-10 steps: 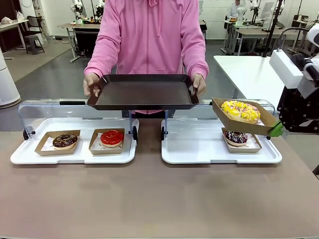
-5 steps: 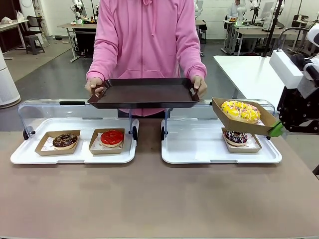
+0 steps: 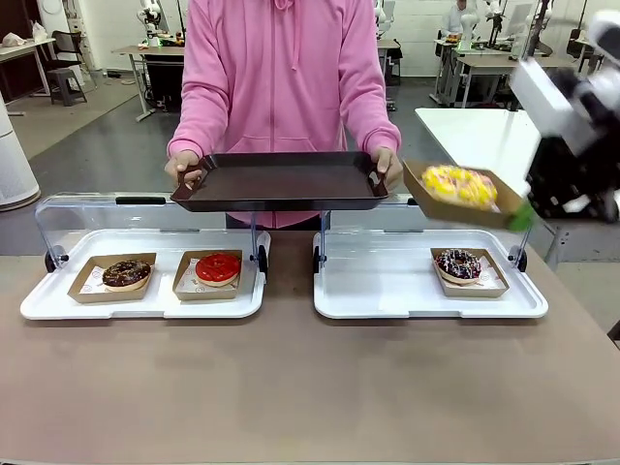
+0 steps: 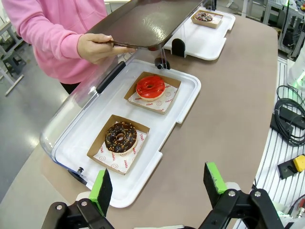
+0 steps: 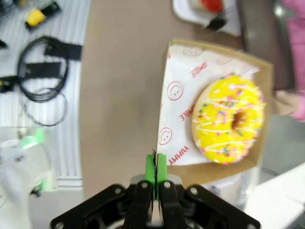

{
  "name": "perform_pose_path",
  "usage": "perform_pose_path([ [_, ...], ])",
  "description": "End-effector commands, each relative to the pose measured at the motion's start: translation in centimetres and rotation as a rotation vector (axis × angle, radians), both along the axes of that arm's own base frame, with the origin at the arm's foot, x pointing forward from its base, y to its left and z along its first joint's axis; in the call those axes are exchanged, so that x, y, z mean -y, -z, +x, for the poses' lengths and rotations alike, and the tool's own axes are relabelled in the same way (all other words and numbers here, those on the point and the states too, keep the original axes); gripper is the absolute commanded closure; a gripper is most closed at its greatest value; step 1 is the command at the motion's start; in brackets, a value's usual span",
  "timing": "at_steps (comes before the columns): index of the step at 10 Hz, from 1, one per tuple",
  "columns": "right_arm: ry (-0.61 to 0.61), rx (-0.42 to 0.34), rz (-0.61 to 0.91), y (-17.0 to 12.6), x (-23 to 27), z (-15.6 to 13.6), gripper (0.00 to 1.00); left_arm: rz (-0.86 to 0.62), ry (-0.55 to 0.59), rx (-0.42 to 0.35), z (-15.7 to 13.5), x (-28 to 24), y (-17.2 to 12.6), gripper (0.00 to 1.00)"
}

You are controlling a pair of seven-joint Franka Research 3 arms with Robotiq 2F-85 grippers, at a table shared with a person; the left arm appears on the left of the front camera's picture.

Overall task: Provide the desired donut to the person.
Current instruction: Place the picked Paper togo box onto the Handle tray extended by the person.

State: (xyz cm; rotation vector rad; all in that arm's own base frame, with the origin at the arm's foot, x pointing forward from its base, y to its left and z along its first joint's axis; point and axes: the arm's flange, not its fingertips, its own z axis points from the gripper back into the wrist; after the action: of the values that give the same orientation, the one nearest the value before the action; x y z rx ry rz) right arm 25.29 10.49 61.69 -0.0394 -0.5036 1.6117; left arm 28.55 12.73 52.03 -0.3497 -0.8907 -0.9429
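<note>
Reading "YUMMY", a liner is seen under the yellow donut.
Its box is pinched by the right gripper (beside the person's tray); the left gripper is spread wide, empty.

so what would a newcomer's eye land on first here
The yellow sprinkled donut in its cardboard tray stands out first. It is pinched at one edge by the right gripper and held in the air at the right of the table. Just beside it, the person in bright pink holds out an empty dark serving tray with both hands at the far side.
</note>
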Motion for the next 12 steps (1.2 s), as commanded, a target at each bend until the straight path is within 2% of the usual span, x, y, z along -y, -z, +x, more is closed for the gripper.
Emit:
perform_pose_path([
  [1, 0.06, -0.014, -0.077, -4.3, -6.4, 7.4, 0.99, -0.005, 0.016, 0.012, -0.1, -0.3, 0.1, 0.0],
  [3, 0.058, -0.029, -0.124, -5.4, -12.3, 13.9, 0.99, -0.005, 0.016, 0.012, -0.1, -0.3, 0.1, 0.0],
  [5, 0.145, -0.018, -0.164, -3.0, -17.9, 18.8, 0.99, -0.005, 0.016, 0.012, -0.1, -0.3, 0.1, 0.0],
  [7, 0.17, 0.004, -0.193, -0.3, -21.7, 21.9, 0.99, -0.005, 0.016, 0.012, -0.1, -0.3, 0.1, 0.0],
  [9, 0.143, 0.024, -0.219, 3.0, -22.5, 24.6, 0.99, -0.005, 0.016, 0.012, -0.1, -0.3, 0.1, 0.0],
  [12, 0.089, -0.011, -0.25, 5.3, -21.6, 25.6, 0.99, -0.005, 0.016, 0.012, -0.1, -0.3, 0.1, 0.0],
])
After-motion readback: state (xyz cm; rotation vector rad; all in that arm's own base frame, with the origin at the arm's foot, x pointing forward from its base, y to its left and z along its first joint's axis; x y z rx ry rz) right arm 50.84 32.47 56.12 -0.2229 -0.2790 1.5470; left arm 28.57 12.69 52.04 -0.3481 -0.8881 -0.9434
